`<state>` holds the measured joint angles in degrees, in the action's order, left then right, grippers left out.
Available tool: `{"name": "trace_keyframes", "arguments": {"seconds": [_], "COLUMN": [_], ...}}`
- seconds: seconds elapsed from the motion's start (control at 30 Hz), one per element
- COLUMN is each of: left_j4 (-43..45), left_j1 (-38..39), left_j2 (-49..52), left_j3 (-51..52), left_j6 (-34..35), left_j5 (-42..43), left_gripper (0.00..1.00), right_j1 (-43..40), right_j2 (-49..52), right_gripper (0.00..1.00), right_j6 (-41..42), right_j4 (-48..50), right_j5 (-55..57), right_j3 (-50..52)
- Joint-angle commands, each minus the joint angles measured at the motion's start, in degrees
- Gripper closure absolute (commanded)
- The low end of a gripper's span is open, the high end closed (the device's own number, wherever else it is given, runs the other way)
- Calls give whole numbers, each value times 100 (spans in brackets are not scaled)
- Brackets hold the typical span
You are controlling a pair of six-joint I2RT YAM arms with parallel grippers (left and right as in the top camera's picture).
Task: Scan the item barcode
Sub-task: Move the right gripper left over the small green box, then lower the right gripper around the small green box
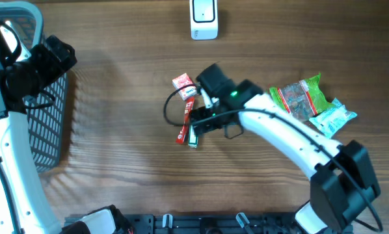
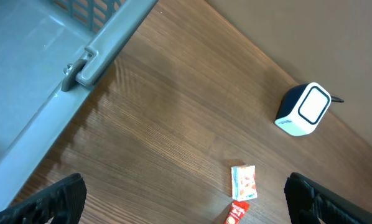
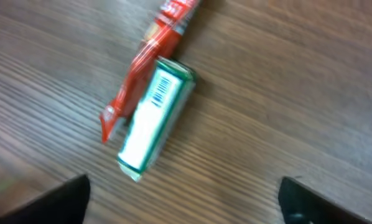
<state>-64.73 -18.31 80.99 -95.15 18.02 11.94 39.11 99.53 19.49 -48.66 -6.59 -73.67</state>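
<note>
Green-white box (image 3: 153, 118), barcode facing up, is lying flat on the wood table (image 3: 285, 93), right against a red stick pkt (image 3: 150, 59) along one long side. R gripper (image 3: 186, 202) is hovering directly over it, jaws spread wide, gripping nothing. L gripper (image 2: 186, 199) is hanging near the basket rim, jaws also wide apart w/ nothing btwn them. Blue-grey mesh basket (image 1: 51, 130) is sitting at the table's left edge. The bit of its inside showing from the l. wrist is plain floor; the arm is hiding the rest. White scanner (image 1: 203, 19) is standing at the far edge, well apart from the box. Small red-white pkt (image 1: 183, 83) is lying near the box. Green and light-blue snack bags (image 1: 302, 97) are resting by the r. arm.
</note>
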Motion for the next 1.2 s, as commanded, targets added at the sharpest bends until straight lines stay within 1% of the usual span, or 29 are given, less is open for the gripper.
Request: {"name": "trace_keyframes", "arguments": {"seconds": [0.0,0.03,0.07,0.1,0.13,0.27,0.4,0.53,0.57,0.63,0.73,0.93,1.1,1.17], "left_j4": [13,13,13,13,13,13,13,13,13,13,13,13,13,13], "left_j1": [20,20,20,20,20,20,20,20,20,20,20,20,20,20], "left_j2": [-4,-4,-4,-4,-4,-4,-4,-4,-4,-4,-4,-4,-4,-4], "left_j3": [-48,-48,-48,-48,-48,-48,-48,-48,-48,-48,-48,-48,-48,-48], "left_j6": [-111,-111,-111,-111,-111,-111,-111,-111,-111,-111,-111,-111,-111,-111], "left_j5": [66,66,66,66,66,66,66,66,66,66,66,66,66,66], "left_gripper": [0,0,0,0,0,0,0,0,0,0,0,0,0,0], "right_j1": [352,400,450,472,494,592,702,859,874,885,883,883,883,883], "right_j2": [-46,-42,-33,-22,-4,140,391,710,780,870,896,898,898,901], "right_gripper": [1,11,26,36,40,40,40,41,43,49,63,64,63,66], "right_j6": [1010,1071,1082,1137,1325,2151,2461,2463,2463,2470,2566,2568,2566,2566], "right_j4": [302,396,527,601,658,953,1353,1543,1543,1539,1537,1561,1602,1650], "right_j5": [426,433,433,435,498,1043,1073,1075,1073,1071,1075,1102,1659,1746], "right_j3": [129,173,236,273,317,531,651,654,654,654,654,654,654,654]}}
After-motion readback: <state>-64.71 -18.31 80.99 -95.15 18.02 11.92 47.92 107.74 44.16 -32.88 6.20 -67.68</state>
